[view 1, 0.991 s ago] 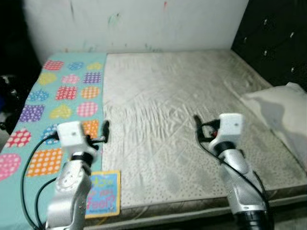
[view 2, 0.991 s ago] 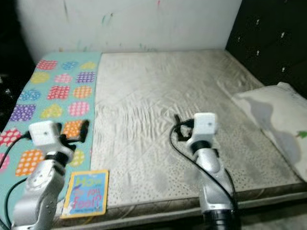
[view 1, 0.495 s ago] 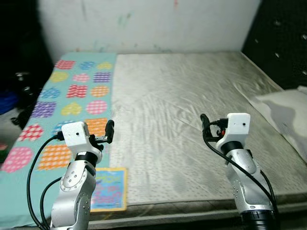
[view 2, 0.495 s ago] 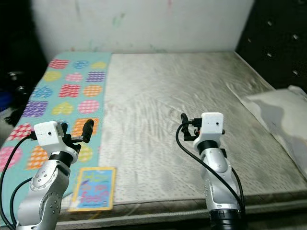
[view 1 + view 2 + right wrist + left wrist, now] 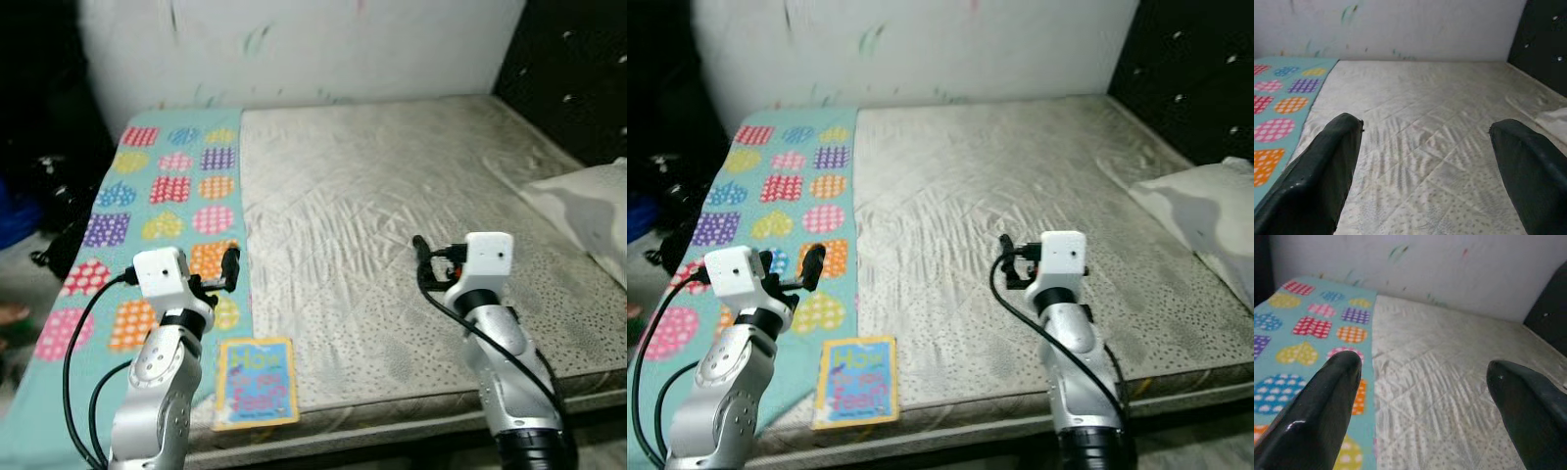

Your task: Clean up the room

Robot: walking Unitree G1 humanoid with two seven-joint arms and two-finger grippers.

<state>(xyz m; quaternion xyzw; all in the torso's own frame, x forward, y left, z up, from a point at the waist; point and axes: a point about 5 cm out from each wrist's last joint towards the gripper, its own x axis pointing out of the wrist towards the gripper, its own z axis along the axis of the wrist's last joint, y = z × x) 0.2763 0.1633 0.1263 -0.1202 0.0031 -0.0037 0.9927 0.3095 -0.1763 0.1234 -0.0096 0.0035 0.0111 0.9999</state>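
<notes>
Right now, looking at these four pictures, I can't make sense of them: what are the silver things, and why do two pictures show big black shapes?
The silver things are the two arms of a walking household robot. Two pictures come from cameras on its head, looking down at a bed. The other two come from cameras on its wrists, so the big black shapes are the fingers of each end effector, seen close up. The left end effector hangs over a teal blanket with coloured hearts; the right end effector hangs over the bare mattress. Both are open and hold nothing. A children's book lies near the bed's front edge, and a pillow lies at the right.
</notes>
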